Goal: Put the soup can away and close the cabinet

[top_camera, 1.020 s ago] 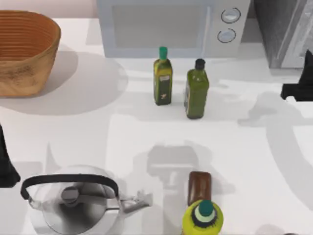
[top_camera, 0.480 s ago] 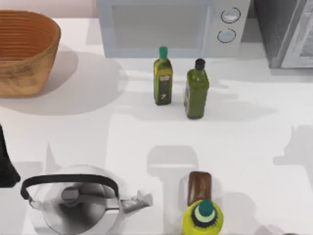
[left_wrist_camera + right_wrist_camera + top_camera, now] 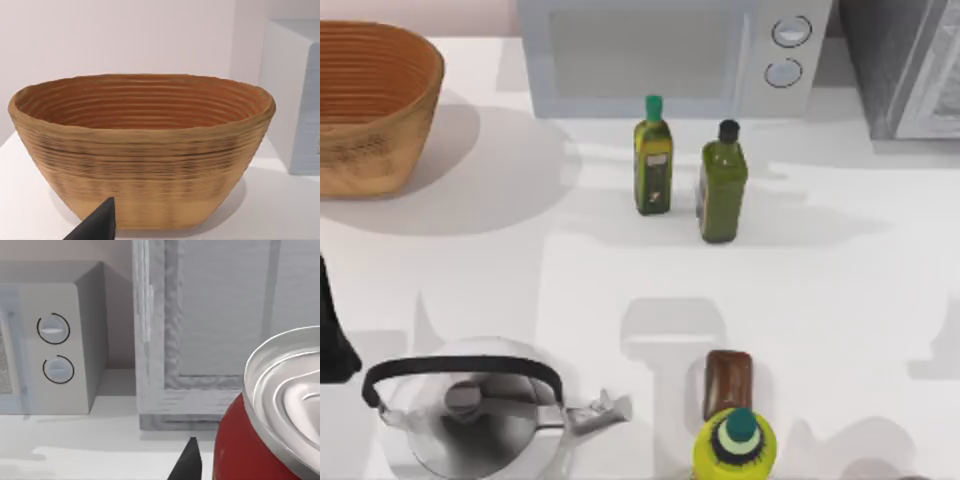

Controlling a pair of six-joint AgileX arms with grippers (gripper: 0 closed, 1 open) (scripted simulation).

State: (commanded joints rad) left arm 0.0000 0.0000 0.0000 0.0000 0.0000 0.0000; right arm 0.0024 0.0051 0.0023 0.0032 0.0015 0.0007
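White table (image 3: 840, 300) fills the scene, smooth and matte, with soft grey shadows lying across it. Behind it stands a plain wall (image 3: 125, 35), pale with a faint pink tint. Light is even and diffuse, no hard glare. The broadest shadow pools on the table's left side, and fainter blocky ones stretch over the middle and towards the right edge.

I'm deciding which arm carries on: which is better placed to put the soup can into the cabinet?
Right, probably: its wrist view has the soup can close up, facing the cabinet. The left gripper faces the basket.
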